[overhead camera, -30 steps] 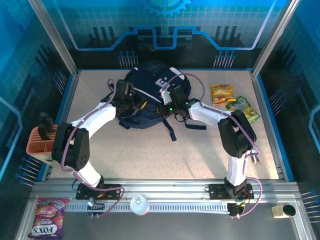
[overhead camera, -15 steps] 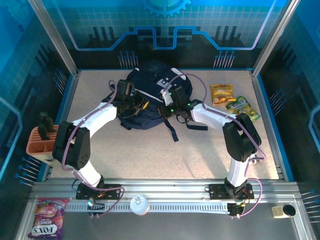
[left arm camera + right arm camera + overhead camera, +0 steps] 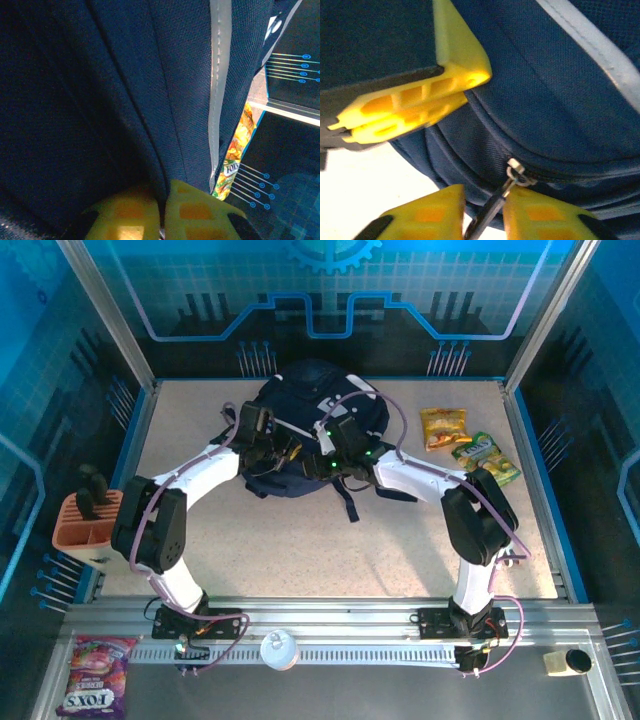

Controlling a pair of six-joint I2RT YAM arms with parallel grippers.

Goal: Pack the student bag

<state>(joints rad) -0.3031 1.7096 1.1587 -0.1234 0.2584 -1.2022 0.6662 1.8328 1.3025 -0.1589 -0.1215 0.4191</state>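
Left gripper (image 3: 162,212) first: its two yellow fingers are pressed together, nipping one fold of navy fabric on the student bag (image 3: 300,405). Over to the right gripper (image 3: 484,215): two fingers standing parted, with one black zip pull (image 3: 495,200) held in the gap. Both grippers sit close together at the bag's near side. The bag, just one, lies at the far middle of the table (image 3: 300,540). Right of it, apart: one yellow snack packet (image 3: 444,427), and green packaging (image 3: 487,458) just beside it, one pack or two I cannot tell. Off the left edge: one orange caddy (image 3: 85,525).
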